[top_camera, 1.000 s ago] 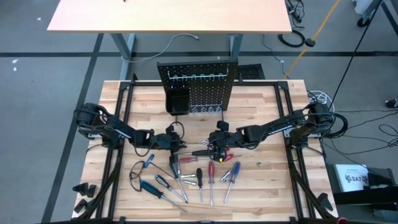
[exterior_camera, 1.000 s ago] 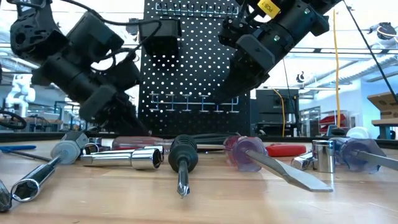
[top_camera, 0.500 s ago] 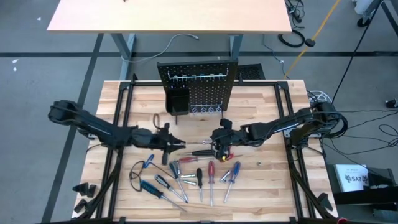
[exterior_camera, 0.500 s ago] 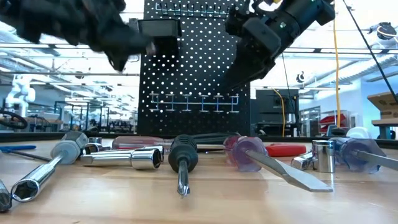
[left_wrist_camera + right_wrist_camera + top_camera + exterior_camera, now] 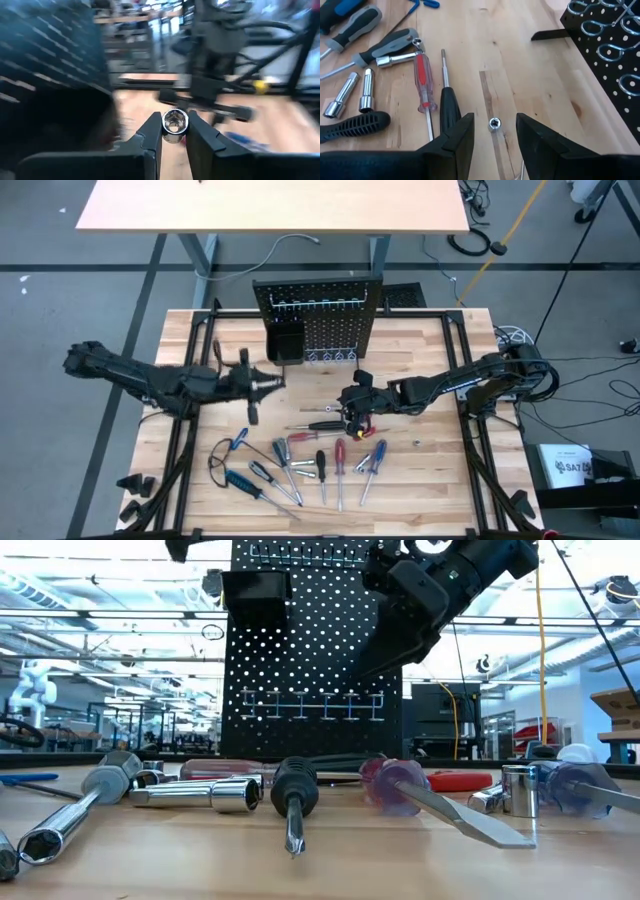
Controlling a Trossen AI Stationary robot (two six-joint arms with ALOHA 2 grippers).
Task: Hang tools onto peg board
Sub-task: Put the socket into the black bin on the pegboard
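A pale butcher-block wooden table (image 5: 420,350) stands on a grey floor; a second tan tabletop (image 5: 270,205) lies beyond it.

High view: the small black perforated upright peg board (image 5: 330,320) is set at the table's far edge, with a small black bin (image 5: 284,342) attached. A spread of screwdrivers and socket drivers (image 5: 300,465) is laid out near the front edge. The left gripper (image 5: 268,383) is held left of centre, short of the board. The right gripper (image 5: 350,412) is held at mid-table, above a red-handled pliers (image 5: 368,423).

Low view: a black-handled screwdriver (image 5: 292,795) points at the camera; a chrome socket (image 5: 210,796) lies beside it.

Left wrist view: a small silvery hexagonal socket (image 5: 174,125) is pinched between the narrowed fingers (image 5: 150,137).

Right wrist view: the fingers (image 5: 457,137) are parted, nothing gripped; a tiny silvery nut (image 5: 493,123) lies on the wood between them, beside a black-handled screwdriver (image 5: 424,85).
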